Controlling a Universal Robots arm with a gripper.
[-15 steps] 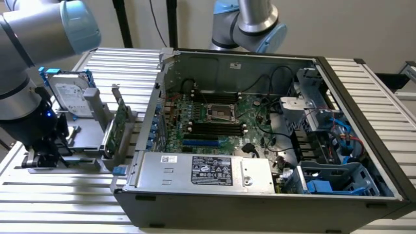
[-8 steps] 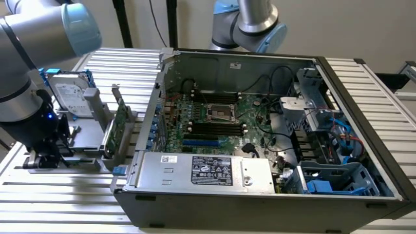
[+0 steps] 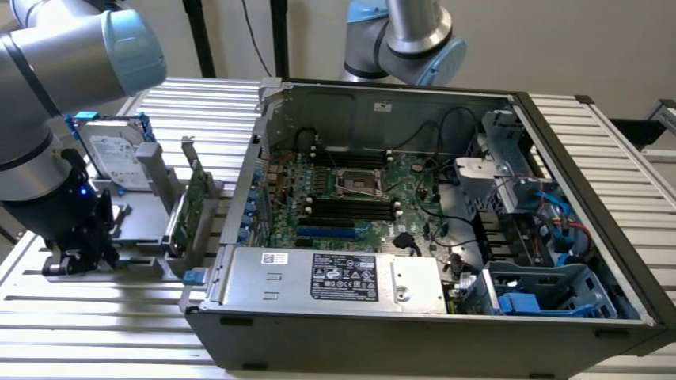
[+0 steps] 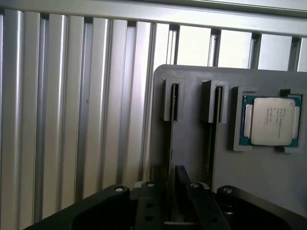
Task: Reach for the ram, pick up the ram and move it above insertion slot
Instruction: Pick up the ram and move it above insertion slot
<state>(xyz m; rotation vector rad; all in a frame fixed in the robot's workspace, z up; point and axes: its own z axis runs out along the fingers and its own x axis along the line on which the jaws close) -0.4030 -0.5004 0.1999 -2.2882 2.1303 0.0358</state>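
Grey holder mostly hides the ram (edge-on sliver); gripper at it.

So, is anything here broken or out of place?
Nothing stands out. The computer case lies open, but the hard drive and card stand upright in their grey holder, and the processor chip sits flat in its recess.

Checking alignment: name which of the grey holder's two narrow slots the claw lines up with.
The slot farther from the processor; the claw sits in line with it, while the other slot borders the processor's pocket.
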